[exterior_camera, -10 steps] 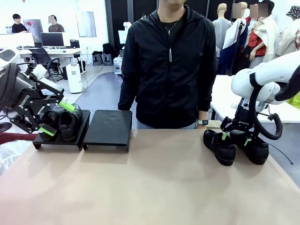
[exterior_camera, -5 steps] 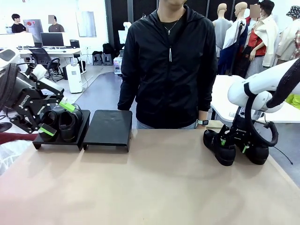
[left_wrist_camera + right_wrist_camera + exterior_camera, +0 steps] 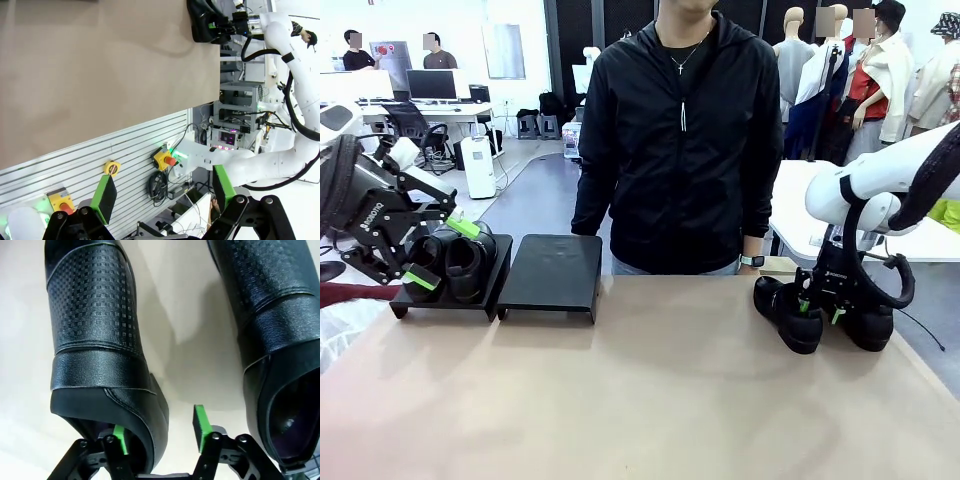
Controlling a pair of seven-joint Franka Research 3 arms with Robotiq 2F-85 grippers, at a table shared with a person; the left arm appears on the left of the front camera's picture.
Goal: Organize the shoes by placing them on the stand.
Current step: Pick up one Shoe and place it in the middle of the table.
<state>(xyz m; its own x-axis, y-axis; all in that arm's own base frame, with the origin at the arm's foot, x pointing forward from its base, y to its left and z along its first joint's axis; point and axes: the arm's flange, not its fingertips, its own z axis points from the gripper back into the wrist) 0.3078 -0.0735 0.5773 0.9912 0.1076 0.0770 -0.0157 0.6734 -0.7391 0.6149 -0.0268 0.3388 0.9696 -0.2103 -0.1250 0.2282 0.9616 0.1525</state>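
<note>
Two black glossy shoes (image 3: 465, 265) sit on the left platform of the black stand (image 3: 552, 272); its right platform is bare. My left gripper (image 3: 442, 253) hovers open just in front of them, holding nothing; its green pads (image 3: 104, 197) are spread wide. Two more shoes stand on the table at the right, the left one (image 3: 790, 312) and the right one (image 3: 870, 322). My right gripper (image 3: 817, 303) is down at the left shoe's heel (image 3: 100, 365). One finger (image 3: 120, 436) is inside the opening and the other (image 3: 201, 422) is outside. A gap remains at the outer pad.
A person in a black jacket (image 3: 680, 150) stands at the far side behind the table's middle, hands down. The brown tabletop (image 3: 640, 390) stretches wide between the stand and the right pair. The table's right edge lies close to the right shoe.
My right gripper has dropped lower onto the left shoe of the right pair, and its fingers have come closer together around the heel wall. The left arm has held still.
</note>
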